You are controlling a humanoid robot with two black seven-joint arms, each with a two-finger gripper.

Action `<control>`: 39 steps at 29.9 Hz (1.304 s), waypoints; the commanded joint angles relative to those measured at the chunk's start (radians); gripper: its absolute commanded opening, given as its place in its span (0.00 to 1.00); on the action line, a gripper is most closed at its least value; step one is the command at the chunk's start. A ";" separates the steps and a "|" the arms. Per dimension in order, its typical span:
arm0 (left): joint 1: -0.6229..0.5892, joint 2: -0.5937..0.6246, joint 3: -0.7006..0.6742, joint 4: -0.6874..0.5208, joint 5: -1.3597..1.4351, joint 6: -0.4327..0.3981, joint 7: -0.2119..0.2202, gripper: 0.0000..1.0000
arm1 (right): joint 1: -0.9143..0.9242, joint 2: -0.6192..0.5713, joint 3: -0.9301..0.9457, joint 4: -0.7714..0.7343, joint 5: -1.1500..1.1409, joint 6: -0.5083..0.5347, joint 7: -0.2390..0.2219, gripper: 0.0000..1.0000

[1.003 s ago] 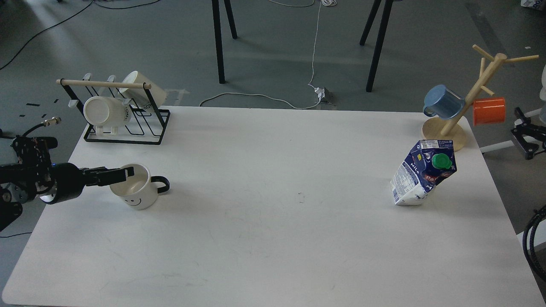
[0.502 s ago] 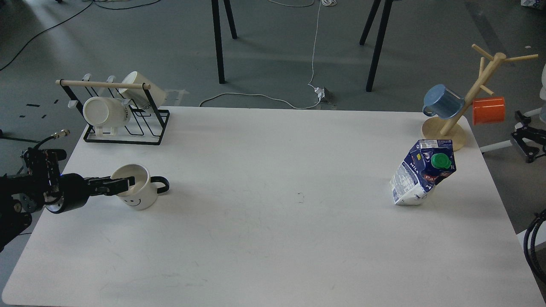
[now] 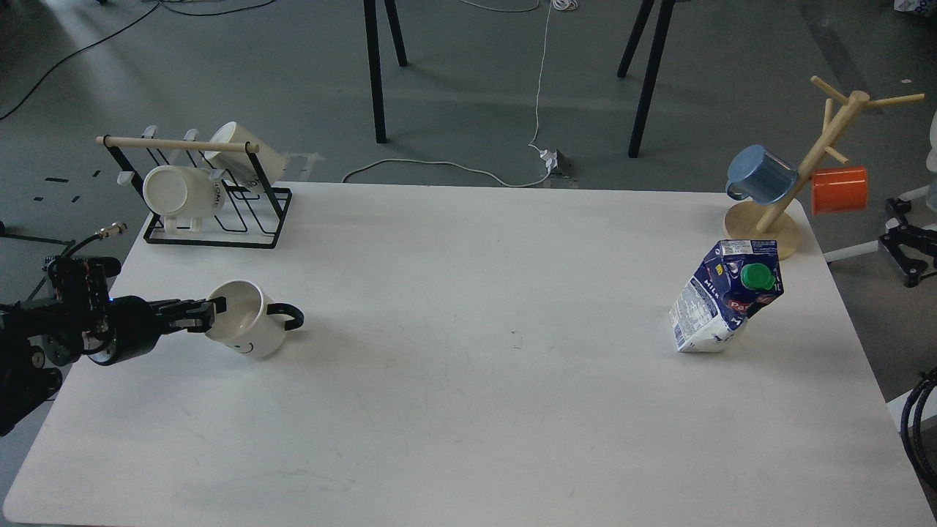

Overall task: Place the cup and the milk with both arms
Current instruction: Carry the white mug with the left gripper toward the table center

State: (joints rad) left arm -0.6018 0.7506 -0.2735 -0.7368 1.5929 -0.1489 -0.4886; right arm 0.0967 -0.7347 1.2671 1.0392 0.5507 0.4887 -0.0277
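Note:
A white cup (image 3: 245,327) with a smiley face and a black handle is at the table's left side, tilted with its mouth toward the left. My left gripper (image 3: 214,311) reaches in from the left and is shut on the cup's left rim. A blue and white milk carton (image 3: 721,307) with a green cap stands leaning at the right side of the table, with nothing touching it. My right gripper (image 3: 904,249) is off the table's right edge, well apart from the carton. It is small and dark, so its fingers cannot be told apart.
A black wire rack (image 3: 212,219) with two cream mugs stands at the back left. A wooden mug tree (image 3: 761,230) with a blue and an orange mug stands at the back right. Black cables (image 3: 915,424) hang off the right edge.
The left arm has moved further in and down a little. The cup has shifted slightly right and tipped, its mouth now facing left. The right gripper has drifted slightly downward.

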 commanded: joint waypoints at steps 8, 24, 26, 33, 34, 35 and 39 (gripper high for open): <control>-0.159 0.006 0.000 -0.145 -0.001 -0.037 0.000 0.02 | 0.000 0.003 0.003 -0.022 0.009 0.000 0.003 0.98; -0.326 -0.474 0.191 -0.040 0.061 -0.077 0.000 0.02 | 0.018 0.011 0.011 -0.062 0.044 0.000 0.005 0.98; -0.322 -0.500 0.209 0.005 0.091 -0.075 0.000 0.02 | 0.018 0.011 0.009 -0.062 0.044 0.000 0.005 0.98; -0.311 -0.517 0.228 0.033 0.111 -0.077 0.000 0.05 | 0.017 0.009 0.009 -0.064 0.044 0.000 0.005 0.98; -0.309 -0.517 0.228 0.033 0.111 -0.080 0.000 0.06 | 0.017 0.008 0.009 -0.062 0.044 0.000 0.005 0.98; -0.305 -0.517 0.226 0.031 0.110 -0.086 0.000 0.07 | 0.017 0.009 0.009 -0.064 0.044 0.000 0.005 0.98; -0.286 -0.513 0.226 0.030 0.104 -0.090 0.000 0.10 | 0.017 0.008 0.009 -0.064 0.044 0.000 0.003 0.98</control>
State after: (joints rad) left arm -0.9028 0.2337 -0.0472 -0.7046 1.7014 -0.2350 -0.4886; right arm 0.1137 -0.7268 1.2762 0.9759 0.5953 0.4887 -0.0236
